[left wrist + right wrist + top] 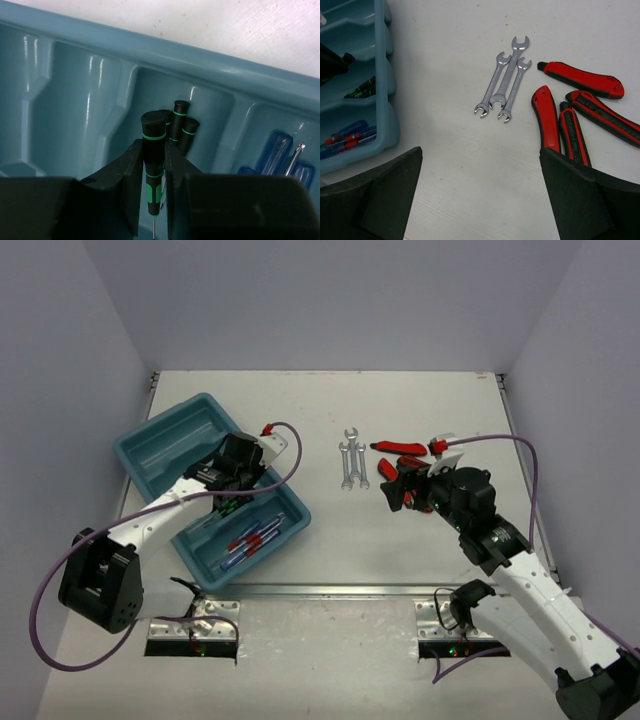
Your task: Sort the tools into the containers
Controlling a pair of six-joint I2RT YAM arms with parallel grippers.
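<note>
My left gripper [228, 492] is shut on a thin black-handled screwdriver with green marks [153, 135], just over the middle compartment of the teal tray [165, 425]. In the left wrist view [154, 150] three more such screwdrivers [182, 122] lie in that compartment. Blue-and-red-handled screwdrivers [252, 539] lie in the nearest compartment. My right gripper [395, 487] is open and empty above the table; in the right wrist view [480, 190] three silver wrenches [504, 87] lie ahead and red-handled tools [580, 80] lie ahead to the right.
The tray's far compartment [160, 445] shows no tools. The wrenches [352, 462] lie between the tray and the red-handled tools [405, 448]. The tray's rim [382, 75] shows at the left of the right wrist view. Walls enclose the table on three sides.
</note>
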